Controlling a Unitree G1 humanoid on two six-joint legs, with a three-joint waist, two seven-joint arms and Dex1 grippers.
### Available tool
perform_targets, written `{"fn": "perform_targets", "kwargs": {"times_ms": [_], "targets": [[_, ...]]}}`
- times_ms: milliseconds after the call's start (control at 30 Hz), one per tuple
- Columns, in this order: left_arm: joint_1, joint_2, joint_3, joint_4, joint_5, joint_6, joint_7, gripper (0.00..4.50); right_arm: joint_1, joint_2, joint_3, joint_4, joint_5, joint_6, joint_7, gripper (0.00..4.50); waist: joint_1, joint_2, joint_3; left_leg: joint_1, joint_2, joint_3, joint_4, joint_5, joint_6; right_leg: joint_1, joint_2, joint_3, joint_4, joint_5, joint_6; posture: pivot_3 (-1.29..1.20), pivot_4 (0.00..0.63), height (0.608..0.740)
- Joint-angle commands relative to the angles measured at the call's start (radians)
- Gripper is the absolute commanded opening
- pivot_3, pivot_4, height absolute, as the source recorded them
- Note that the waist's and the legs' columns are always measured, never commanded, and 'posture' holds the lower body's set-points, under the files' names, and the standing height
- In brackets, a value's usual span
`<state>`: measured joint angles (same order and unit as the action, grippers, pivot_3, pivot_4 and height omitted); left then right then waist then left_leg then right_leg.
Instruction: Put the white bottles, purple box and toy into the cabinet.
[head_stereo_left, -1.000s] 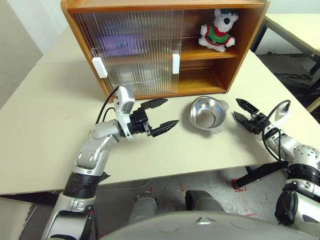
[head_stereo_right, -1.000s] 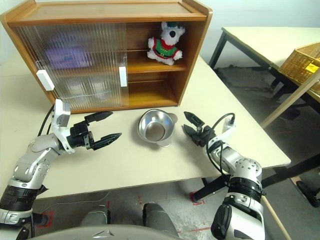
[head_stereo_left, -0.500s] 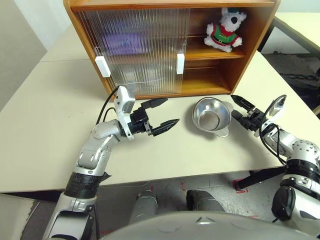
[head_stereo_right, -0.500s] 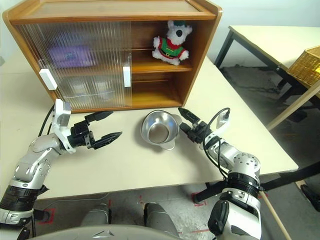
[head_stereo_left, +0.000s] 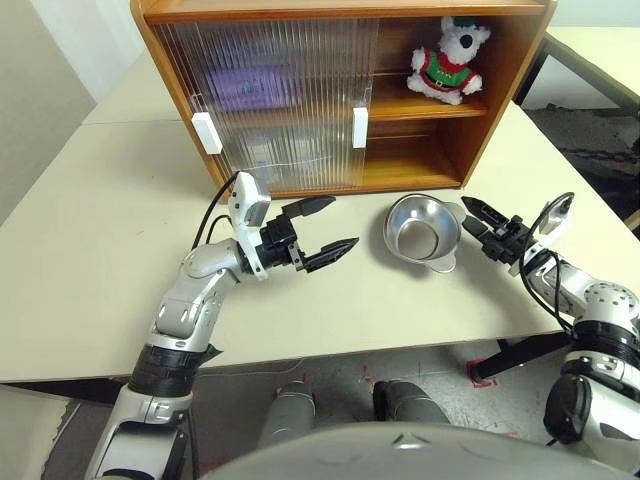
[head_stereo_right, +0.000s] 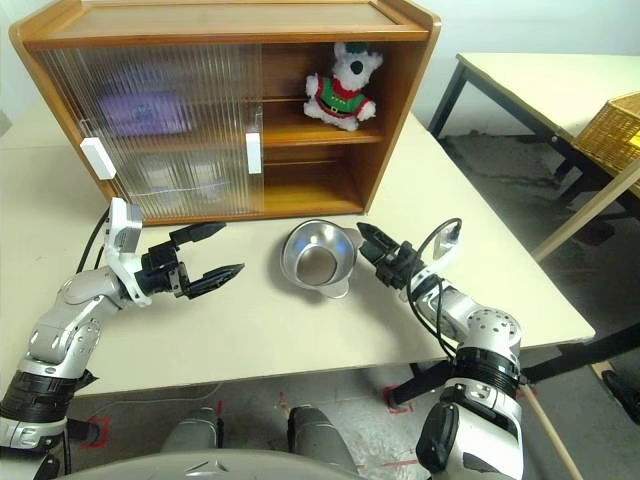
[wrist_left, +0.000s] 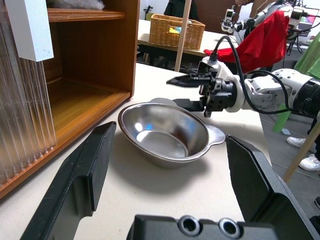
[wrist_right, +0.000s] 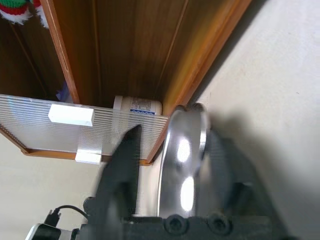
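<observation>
Cabinet (head_stereo_left: 300, 60) at top centre of frame, toy (head_stereo_left: 446, 60) on upper shelf, upper right. Purple box (head_stereo_left: 245, 88) blurred behind ribbed door. Steel bowl (head_stereo_left: 421, 229) at centre right. Left gripper (head_stereo_left: 322, 225) at centre, fingers spread, nothing between. Right gripper (head_stereo_left: 478, 215) with one finger either side of bowl rim; pinching or not, cannot tell.

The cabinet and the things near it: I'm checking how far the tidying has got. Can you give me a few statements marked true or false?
1. The toy sits on the upper shelf of the cabinet. True.
2. The steel bowl stands inside the cabinet. False: it is on the table, in front of the cabinet.
3. The left gripper holds the purple box. False: its fingers are open and empty, and the box lies on the upper shelf behind the sliding door.
4. The right gripper is at the bowl's rim. True.
</observation>
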<state>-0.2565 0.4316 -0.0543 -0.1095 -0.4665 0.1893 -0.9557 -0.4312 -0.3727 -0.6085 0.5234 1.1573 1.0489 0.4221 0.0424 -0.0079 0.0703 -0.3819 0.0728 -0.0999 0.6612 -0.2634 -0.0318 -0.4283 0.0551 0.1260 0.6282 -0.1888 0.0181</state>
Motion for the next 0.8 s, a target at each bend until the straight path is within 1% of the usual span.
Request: {"fn": "perform_targets", "kwargs": {"times_ms": [33, 100, 133, 467, 633, 800], "targets": [[-0.005, 0.008, 0.001, -0.013, 0.003, 0.008, -0.001, 4.50, 0.005, -0.002, -0.007, 0.013, -0.018, 0.002, 0.005, 1.12, 0.000, 0.000, 0.000, 0.000, 0.000, 0.000, 0.000, 0.000, 0.000, 0.000, 0.000, 0.000, 0.000, 0.000, 0.000, 0.09, 0.094, 0.740], [-0.006, 0.008, 0.001, -0.013, 0.003, 0.009, 0.000, 4.50, 0.002, -0.003, -0.009, 0.018, -0.019, -0.002, 0.006, 0.33, 0.000, 0.000, 0.000, 0.000, 0.000, 0.000, 0.000, 0.000, 0.000, 0.000, 0.000, 0.000, 0.000, 0.000, 0.000, 0.09, 0.095, 0.740], [-0.007, 0.009, 0.003, -0.013, 0.003, 0.010, 0.001, 4.50, -0.001, -0.004, -0.010, 0.021, -0.020, -0.005, 0.006, 0.06, 0.000, 0.000, 0.000, 0.000, 0.000, 0.000, 0.000, 0.000, 0.000, 0.000, 0.000, 0.000, 0.000, 0.000, 0.000, 0.10, 0.096, 0.740], [-0.010, 0.016, 0.007, -0.009, 0.001, 0.010, 0.003, 4.50, -0.034, -0.001, -0.038, 0.060, -0.021, -0.022, 0.003, 0.06, 0.000, 0.000, 0.000, 0.000, 0.000, 0.000, 0.001, 0.000, 0.000, 0.000, 0.000, 0.000, 0.001, 0.000, 0.000, 0.10, 0.095, 0.740], [-0.012, 0.013, 0.003, -0.003, 0.002, 0.008, 0.000, 4.50, -0.070, 0.014, -0.100, 0.067, 0.033, -0.014, -0.040, 0.06, 0.000, 0.000, 0.000, 0.000, 0.000, 0.000, 0.001, 0.000, 0.000, 0.000, 0.000, 0.001, 0.002, 0.000, 0.000, 0.09, 0.093, 0.740], [-0.020, 0.010, -0.001, 0.006, 0.004, 0.004, -0.005, 4.50, -0.127, 0.046, -0.167, 0.069, 0.093, -0.032, -0.113, 0.06, -0.001, 0.000, 0.000, 0.000, 0.000, 0.000, 0.001, 0.000, 0.000, -0.001, 0.000, 0.001, 0.002, -0.001, -0.001, 0.08, 0.093, 0.740]]}}
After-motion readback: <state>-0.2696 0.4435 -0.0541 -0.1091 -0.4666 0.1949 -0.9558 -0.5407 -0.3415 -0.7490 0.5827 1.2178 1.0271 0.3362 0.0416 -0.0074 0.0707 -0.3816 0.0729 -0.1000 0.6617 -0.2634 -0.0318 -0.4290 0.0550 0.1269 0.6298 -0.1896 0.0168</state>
